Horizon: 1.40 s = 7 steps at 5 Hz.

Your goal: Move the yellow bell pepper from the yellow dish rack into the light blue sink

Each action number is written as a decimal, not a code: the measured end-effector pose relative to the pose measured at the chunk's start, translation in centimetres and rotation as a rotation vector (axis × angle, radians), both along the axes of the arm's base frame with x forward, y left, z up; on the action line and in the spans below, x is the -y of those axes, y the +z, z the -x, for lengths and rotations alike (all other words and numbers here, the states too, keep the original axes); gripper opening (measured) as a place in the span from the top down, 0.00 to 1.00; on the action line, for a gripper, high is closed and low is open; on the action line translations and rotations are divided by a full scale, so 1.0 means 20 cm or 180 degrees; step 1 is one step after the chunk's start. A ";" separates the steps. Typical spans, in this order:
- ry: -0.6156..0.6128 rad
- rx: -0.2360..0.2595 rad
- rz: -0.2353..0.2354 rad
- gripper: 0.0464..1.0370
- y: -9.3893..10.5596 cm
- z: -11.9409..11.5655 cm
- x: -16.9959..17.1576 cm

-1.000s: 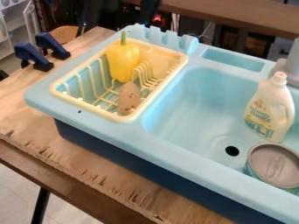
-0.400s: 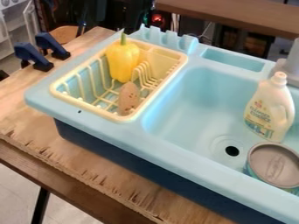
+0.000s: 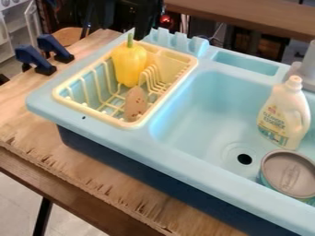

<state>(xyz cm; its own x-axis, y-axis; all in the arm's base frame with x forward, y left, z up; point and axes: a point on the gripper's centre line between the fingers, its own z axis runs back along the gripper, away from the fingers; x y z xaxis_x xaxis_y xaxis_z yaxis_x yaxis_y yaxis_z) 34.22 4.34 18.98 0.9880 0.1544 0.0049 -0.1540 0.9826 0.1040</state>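
Splintered plywood is seen beneath a light-blue toy sink, beside which two dark-blue clamps are fixed. Within the cream dish rack, at its far left, a yellow pepper is stood upright, smooth and glossy, rounded at the shoulders, narrowed below and topped by a green stem. Near that stem the black gripper is seen; whether it is spread or closed cannot be told. Beside the pepper, a brown, dark-speckled oblong thing is held by the rack.
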 end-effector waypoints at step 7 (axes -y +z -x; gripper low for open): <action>0.0291 0.0369 0.0313 0.56 -0.09 -0.07 -0.01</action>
<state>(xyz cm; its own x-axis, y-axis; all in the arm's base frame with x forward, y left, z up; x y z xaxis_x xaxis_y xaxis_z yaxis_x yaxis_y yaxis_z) 35.59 4.45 17.20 0.9635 0.2488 0.0984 -0.2485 0.9685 -0.0155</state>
